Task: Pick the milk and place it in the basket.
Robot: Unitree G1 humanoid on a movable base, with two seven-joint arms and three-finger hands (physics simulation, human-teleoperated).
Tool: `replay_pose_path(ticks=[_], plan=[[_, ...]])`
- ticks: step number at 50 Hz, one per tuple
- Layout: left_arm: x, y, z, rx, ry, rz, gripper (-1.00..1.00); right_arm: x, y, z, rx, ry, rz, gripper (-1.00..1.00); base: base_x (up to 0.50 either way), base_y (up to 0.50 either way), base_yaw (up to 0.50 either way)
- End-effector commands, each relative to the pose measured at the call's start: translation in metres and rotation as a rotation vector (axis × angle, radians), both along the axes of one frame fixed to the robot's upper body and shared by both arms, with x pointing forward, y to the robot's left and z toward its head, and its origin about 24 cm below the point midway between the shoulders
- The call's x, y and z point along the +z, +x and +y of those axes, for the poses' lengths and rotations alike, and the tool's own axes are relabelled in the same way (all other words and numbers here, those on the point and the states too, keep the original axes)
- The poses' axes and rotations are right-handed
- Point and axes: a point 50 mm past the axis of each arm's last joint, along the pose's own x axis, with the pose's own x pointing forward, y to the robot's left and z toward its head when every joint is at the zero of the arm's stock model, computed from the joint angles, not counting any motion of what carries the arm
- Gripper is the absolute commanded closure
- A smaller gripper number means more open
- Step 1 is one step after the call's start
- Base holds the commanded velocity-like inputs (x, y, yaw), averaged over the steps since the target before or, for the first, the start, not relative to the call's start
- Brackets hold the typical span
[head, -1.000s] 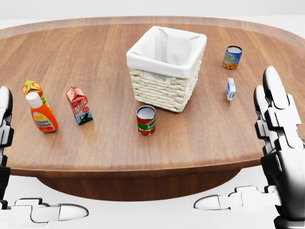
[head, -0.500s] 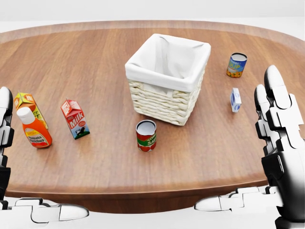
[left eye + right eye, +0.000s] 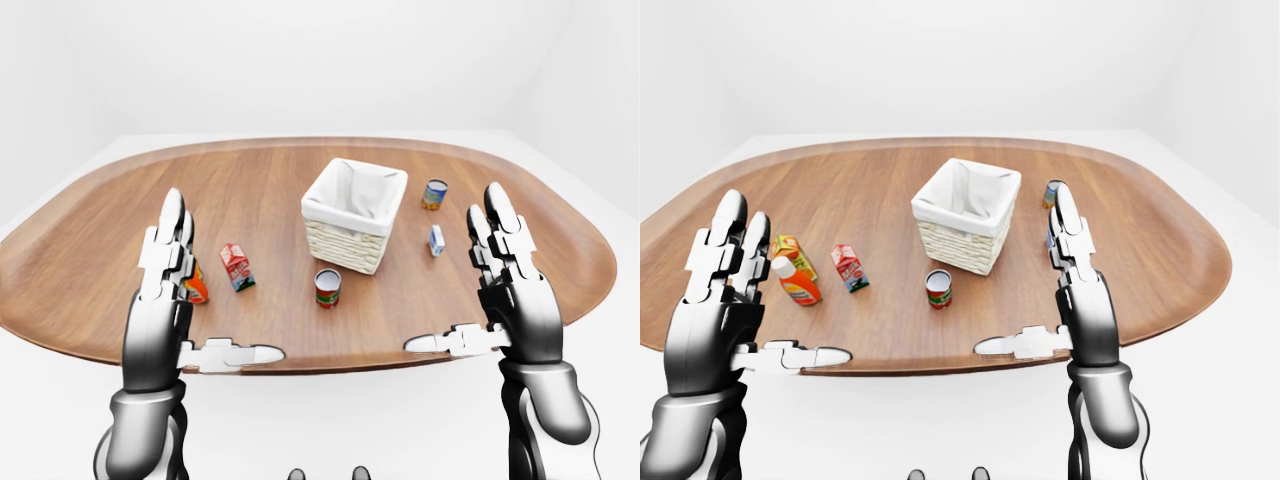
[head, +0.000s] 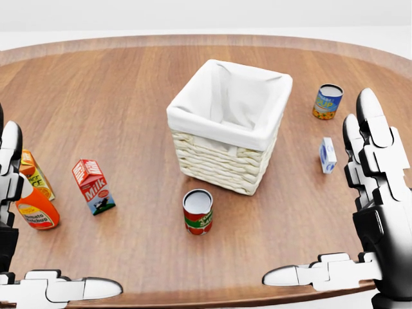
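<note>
Two robot hands frame my head view at its bottom: the left robot hand (image 3: 165, 300) and the right robot hand (image 4: 376, 212), both spread wide with fingers raised and thumbs pointing inward, holding nothing. Both hover at the near edge of the tabletop (image 4: 129, 84). Next up the view stands a tomato can (image 4: 197, 212), upright, open top showing. Left of it stands the milk (image 4: 93, 187), a red carton with its long axis vertical, gabled top upward, printed face turned toward the view's lower right; it is apart from both hands. At the far left, just beside the left hand, I see a ketchup bottle (image 4: 35, 209) and, touching or nearly touching it, an orange juice carton (image 4: 35, 174). Above the can sits the basket (image 4: 225, 129), white-lined wicker. To its right are a small blue-white carton (image 4: 327, 155) and, farthest, a blue can (image 4: 327, 102).
</note>
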Motion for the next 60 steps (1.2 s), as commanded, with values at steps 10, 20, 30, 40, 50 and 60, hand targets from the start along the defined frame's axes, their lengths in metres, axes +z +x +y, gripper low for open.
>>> replay_pose_path(ticks=[10, 20, 30, 40, 50, 60], plan=[[-0.0009, -0.0002, -0.0009, -0.002, 0.001, 0.005, -1.00, 0.0007, -0.0006, 0.0001, 0.004, -0.001, -0.003, -1.00, 0.26, 0.00, 0.00], [-0.0006, -0.0003, -0.0009, -0.001, 0.000, 0.003, -1.00, 0.0007, -0.0008, 0.0005, 0.005, -0.002, -0.003, -1.00, 0.26, 0.00, 0.00], [-0.0017, 0.0008, -0.0011, -0.003, -0.002, 0.008, -1.00, 0.0005, -0.0005, 0.0006, 0.003, -0.003, -0.001, -1.00, 0.26, 0.00, 0.00], [-0.0009, -0.0003, -0.0014, -0.004, -0.001, 0.005, -1.00, 0.0008, -0.0009, 0.0002, 0.003, -0.003, -0.003, -1.00, 0.25, 0.00, 0.00], [-0.0026, 0.0010, -0.0010, -0.003, -0.003, 0.013, -1.00, 0.0002, -0.0010, 0.0006, 0.004, -0.005, 0.000, -1.00, 0.25, 0.00, 0.00], [-0.0030, 0.0013, -0.0009, -0.003, -0.003, 0.015, -1.00, 0.0000, -0.0008, 0.0007, 0.004, -0.005, 0.001, -1.00, 0.25, 0.00, 0.00]])
